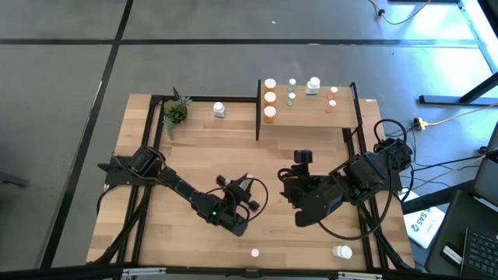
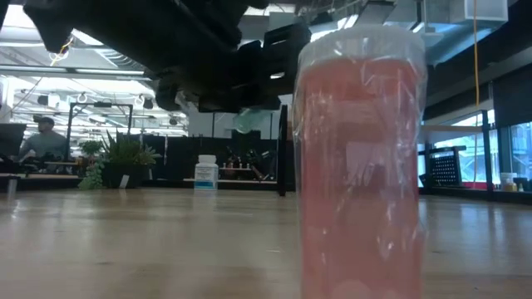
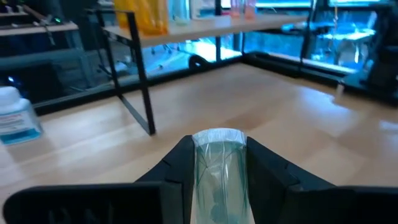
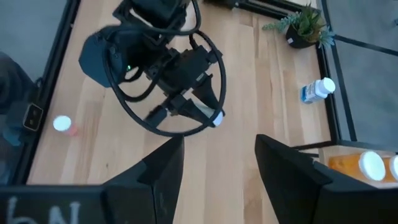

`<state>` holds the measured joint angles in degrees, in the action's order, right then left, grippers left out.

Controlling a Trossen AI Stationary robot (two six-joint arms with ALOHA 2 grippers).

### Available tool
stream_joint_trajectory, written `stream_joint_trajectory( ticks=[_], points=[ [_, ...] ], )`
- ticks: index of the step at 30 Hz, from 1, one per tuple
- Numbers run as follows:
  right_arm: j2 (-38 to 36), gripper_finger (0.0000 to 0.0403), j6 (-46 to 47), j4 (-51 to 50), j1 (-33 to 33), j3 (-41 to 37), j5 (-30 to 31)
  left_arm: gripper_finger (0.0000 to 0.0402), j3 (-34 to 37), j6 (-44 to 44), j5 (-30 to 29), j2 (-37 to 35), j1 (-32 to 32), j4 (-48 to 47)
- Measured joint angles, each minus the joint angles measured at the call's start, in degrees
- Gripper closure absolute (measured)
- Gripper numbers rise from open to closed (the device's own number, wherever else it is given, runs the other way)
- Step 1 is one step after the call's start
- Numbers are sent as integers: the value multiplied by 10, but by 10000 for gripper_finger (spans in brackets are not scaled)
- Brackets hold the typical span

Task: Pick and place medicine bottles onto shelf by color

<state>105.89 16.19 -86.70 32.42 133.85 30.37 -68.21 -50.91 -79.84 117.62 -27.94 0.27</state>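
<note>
Left tool (image 3: 219, 186) is clamped on a green bottle (image 3: 219, 180) above the table (image 1: 194, 163), the shelf (image 1: 307, 115) at one o'clock.

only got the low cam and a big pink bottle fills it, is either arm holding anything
Observer: Yes, the left gripper is shut on a green bottle.
Operator: and the right one
Observer: The right gripper is open and empty, above the middle of the table.
Operator: anything on the shelf yet
Observer: The shelf has three orange bottles lined up at its left end, with other bottles further right.
</note>
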Motion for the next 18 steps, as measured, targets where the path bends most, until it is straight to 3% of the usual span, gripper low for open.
stream_joint_trajectory(
  ticks=[6,14,18],
  points=[
    [0,202,-15,33,0,0,5,305,27,-59,-56,0,-6,-1],
    [0,202,-17,47,0,0,140,305,66,-121,-78,0,-19,-2],
    [0,202,-17,48,-1,0,151,305,77,-132,-84,0,-21,-2]
  ],
)
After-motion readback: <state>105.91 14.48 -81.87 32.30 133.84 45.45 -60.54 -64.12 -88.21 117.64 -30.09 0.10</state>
